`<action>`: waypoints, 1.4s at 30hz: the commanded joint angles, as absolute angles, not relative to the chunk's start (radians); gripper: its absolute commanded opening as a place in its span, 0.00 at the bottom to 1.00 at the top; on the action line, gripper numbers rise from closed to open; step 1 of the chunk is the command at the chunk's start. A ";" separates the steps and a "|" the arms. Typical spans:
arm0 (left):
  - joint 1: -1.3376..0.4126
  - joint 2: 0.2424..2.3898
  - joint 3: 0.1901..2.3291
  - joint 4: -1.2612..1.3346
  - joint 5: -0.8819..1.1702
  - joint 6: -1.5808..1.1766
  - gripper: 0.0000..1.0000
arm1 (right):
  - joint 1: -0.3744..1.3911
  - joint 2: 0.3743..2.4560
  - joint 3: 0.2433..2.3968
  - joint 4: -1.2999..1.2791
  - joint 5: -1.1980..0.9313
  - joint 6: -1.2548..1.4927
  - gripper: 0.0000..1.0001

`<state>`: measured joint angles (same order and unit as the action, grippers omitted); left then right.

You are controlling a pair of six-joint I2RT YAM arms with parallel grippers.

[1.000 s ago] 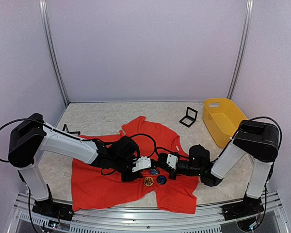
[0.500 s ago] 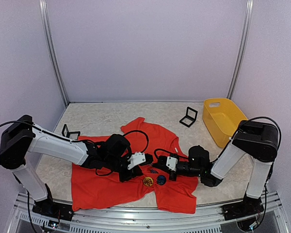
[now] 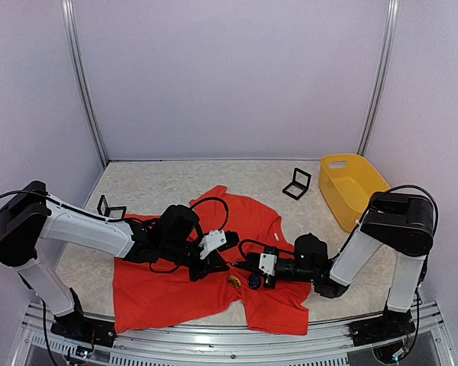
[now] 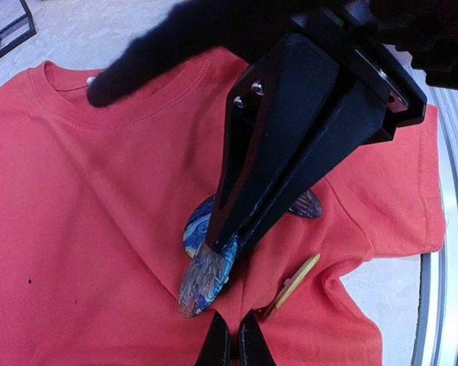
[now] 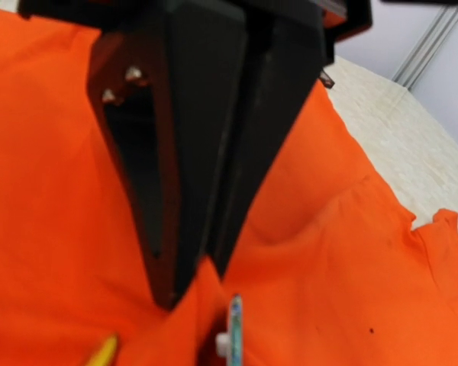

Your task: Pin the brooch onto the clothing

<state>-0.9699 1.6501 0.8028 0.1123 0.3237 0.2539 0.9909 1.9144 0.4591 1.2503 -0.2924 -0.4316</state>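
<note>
Your left gripper (image 4: 227, 245) is pinched tight, and there's a raised fold of the shirt caught right at the fingertips. The brooch is a blue swirled disc hanging tilted just below your right fingertips, over the shirt (image 4: 84, 229). Your right gripper (image 5: 188, 288) is closed too, its jaws holding the brooch by its edge between the tips. In that wrist view the brooch stands on edge just beside the fold, a touch to the right of your left jaws. Behind your right jaws a second blue brooch (image 4: 307, 204) lies on the shirt, partly hidden by the fingers. A gold brooch (image 4: 296, 277) sits just off to the side of the tips. From above, both sets of jaws meet almost tip to tip over the shirt, well apart from the basket (image 3: 332, 187).
</note>
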 commanded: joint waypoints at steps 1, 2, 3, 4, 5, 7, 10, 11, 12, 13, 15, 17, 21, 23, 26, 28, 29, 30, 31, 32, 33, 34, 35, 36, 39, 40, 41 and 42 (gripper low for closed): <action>-0.964 1.633 0.789 0.153 0.344 0.232 0.00 | 1.009 1.918 0.426 1.354 -0.306 -0.377 0.00; -0.962 1.633 0.787 0.156 0.341 0.230 0.00 | 1.009 1.916 0.421 1.372 -0.314 -0.353 0.00; -0.963 1.632 0.783 0.157 0.341 0.228 0.00 | 1.009 1.915 0.417 1.385 -0.326 -0.333 0.00; -0.961 1.632 0.781 0.159 0.337 0.226 0.00 | 1.009 1.915 0.416 1.397 -0.341 -0.317 0.00; -0.962 1.631 0.780 0.161 0.336 0.224 0.00 | 1.009 1.915 0.410 1.412 -0.356 -0.299 0.00; -0.960 1.628 0.778 0.163 0.332 0.223 0.00 | 1.009 1.921 0.397 1.461 -0.365 -0.266 0.00; -0.959 1.629 0.776 0.163 0.331 0.222 0.00 | 1.009 1.929 0.389 1.486 -0.374 -0.254 0.00; -0.958 1.629 0.776 0.161 0.332 0.222 0.00 | 1.009 1.932 0.391 1.484 -0.381 -0.250 0.00; -0.960 1.630 0.775 0.162 0.334 0.221 0.00 | 1.009 1.933 0.392 1.486 -0.388 -0.244 0.00; -0.960 1.631 0.774 0.163 0.335 0.220 0.01 | 1.009 1.934 0.393 1.490 -0.395 -0.237 0.00; -0.960 1.627 0.775 0.165 0.340 0.215 0.03 | 1.009 1.934 0.394 1.501 -0.402 -0.222 0.00; -0.960 1.623 0.773 0.171 0.351 0.211 0.10 | 1.009 1.934 0.399 1.500 -0.407 -0.215 0.00; -0.958 1.602 0.770 0.153 0.357 0.215 0.29 | 1.008 1.936 0.405 1.494 -0.386 -0.213 0.00; -0.955 1.575 0.761 0.145 0.358 0.218 0.34 | 1.008 1.937 0.404 1.491 -0.383 -0.212 0.00; -0.944 1.524 0.751 0.137 0.389 0.220 0.41 | 1.005 1.943 0.410 1.480 -0.382 -0.204 0.00; -0.942 1.507 0.750 0.130 0.404 0.216 0.43 | 1.002 1.946 0.415 1.477 -0.370 -0.192 0.00; -0.942 1.503 0.747 0.130 0.404 0.210 0.42 | 1.000 1.947 0.417 1.476 -0.366 -0.185 0.00; -0.940 1.499 0.741 0.132 0.398 0.204 0.41 | 0.995 1.945 0.419 1.477 -0.363 -0.177 0.00; -0.940 1.500 0.733 0.137 0.392 0.193 0.39 | 0.994 1.947 0.422 1.477 -0.366 -0.172 0.00; -0.940 1.499 0.723 0.139 0.384 0.181 0.37 | 0.993 1.947 0.426 1.476 -0.369 -0.168 0.00; -0.940 1.500 0.712 0.144 0.378 0.169 0.36 | 0.992 1.947 0.429 1.474 -0.371 -0.164 0.00; -0.940 1.499 0.698 0.152 0.368 0.155 0.36 | 0.990 1.947 0.432 1.473 -0.376 -0.162 0.00; -0.941 1.500 0.683 0.169 0.356 0.145 0.35 | 0.991 1.948 0.434 1.473 -0.378 -0.159 0.00; -0.942 1.500 0.668 0.187 0.340 0.137 0.34 | 0.991 1.948 0.434 1.474 -0.379 -0.157 0.00; -0.942 1.512 0.660 0.235 0.303 0.127 0.35 | 0.991 1.950 0.433 1.478 -0.397 -0.153 0.00; -0.941 1.520 0.667 0.243 0.302 0.129 0.38 | 0.991 1.950 0.431 1.479 -0.401 -0.151 0.00; -0.942 1.526 0.678 0.252 0.300 0.130 0.40 | 0.991 1.949 0.431 1.479 -0.405 -0.149 0.00; -0.942 1.535 0.686 0.260 0.302 0.130 0.42 | 0.991 1.948 0.431 1.479 -0.407 -0.145 0.00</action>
